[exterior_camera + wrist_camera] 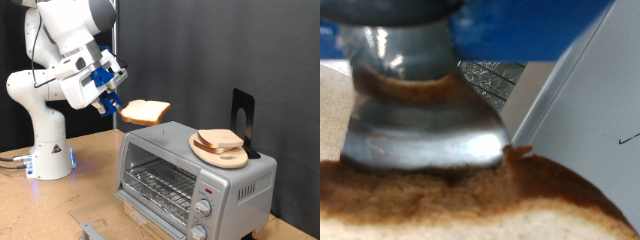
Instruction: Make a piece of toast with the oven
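Toast first: your flat, squarish slice of pale bread with a tan-brown crust (146,112) hangs in the air above the small boxy silver toaster oven (190,178), over the oven's top edge at the exterior view's left. It touches neither the oven nor the counter (60,205).

You have the fingers (113,103) of the white arm's gripper (110,104) closed on one edge of the slice, so the bread sticks out sideways from them, roughly level. The wrist view bears this out: a metal finger (420,130) presses straight onto the browned crust (470,195). Pinching it by the edge leaves most of the slice free, which I judge suits sliding it flat onto a rack.

On the oven's roof, toward the exterior view's right, you have a round wooden plate (222,155) carrying a small stack of like slices (220,140). The held slice most likely came from there, though that is only a guess.

Through the oven's open front the wire rack (160,186) looks bare, so no bread is inside yet. The glass door is folded down open.
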Robot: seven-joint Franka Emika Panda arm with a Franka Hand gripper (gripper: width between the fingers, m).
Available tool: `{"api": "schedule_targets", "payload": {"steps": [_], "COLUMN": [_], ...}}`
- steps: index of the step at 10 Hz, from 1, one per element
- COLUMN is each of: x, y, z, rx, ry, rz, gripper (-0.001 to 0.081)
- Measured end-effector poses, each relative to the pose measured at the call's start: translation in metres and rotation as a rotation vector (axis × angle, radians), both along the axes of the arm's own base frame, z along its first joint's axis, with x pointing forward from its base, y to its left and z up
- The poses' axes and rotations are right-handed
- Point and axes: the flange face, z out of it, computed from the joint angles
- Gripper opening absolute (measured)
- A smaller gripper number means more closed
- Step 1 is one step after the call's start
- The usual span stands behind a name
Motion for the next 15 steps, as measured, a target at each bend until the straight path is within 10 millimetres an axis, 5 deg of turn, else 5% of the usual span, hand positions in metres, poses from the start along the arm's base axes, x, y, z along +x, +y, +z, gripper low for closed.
{"api": "schedule_targets", "payload": {"steps": [7, 10, 15], "x": [-0.022, -0.021, -0.017], "y": [-0.062, -0.072, -0.08], "z": [-0.051, -0.09, -0.121], "rx": [-0.057, -0.087, -0.112], "ry": [0.043, 0.075, 0.074], "rz": [-0.087, -0.112, -0.115], "gripper": [0.0391, 0.0391, 0.0391]}}
